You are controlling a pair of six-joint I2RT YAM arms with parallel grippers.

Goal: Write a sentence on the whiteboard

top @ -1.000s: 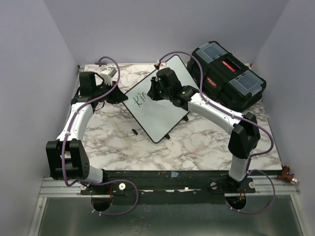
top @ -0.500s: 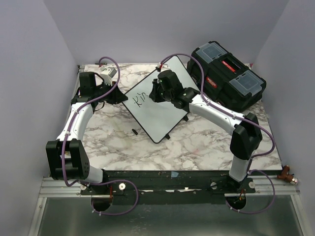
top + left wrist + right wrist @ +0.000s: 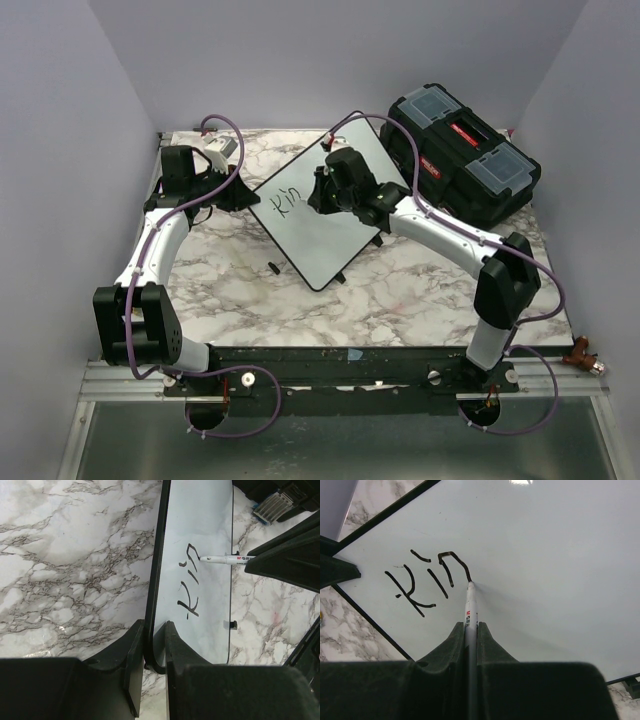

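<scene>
The whiteboard [image 3: 318,232] lies slanted on the marble table, also in the left wrist view [image 3: 205,525] and the right wrist view [image 3: 545,565]. Black lettering "kin" [image 3: 427,580] is on it near its left corner, also seen from above [image 3: 286,200] and in the left wrist view [image 3: 190,585]. My right gripper [image 3: 470,627] is shut on a white marker [image 3: 470,610], its tip touching the board at the end of the "n". The marker also shows in the left wrist view [image 3: 225,559]. My left gripper [image 3: 154,645] is shut on the whiteboard's black frame edge.
A black plastic toolbox [image 3: 460,160] stands at the back right, close behind the board. A small black cap [image 3: 272,268] lies on the table [image 3: 400,290] near the board's front-left edge. Purple cables run along both arms.
My right gripper with the marker has moved a little to the right along the board, and the lettering has grown from "ki" to "kin". The left arm has not moved.
</scene>
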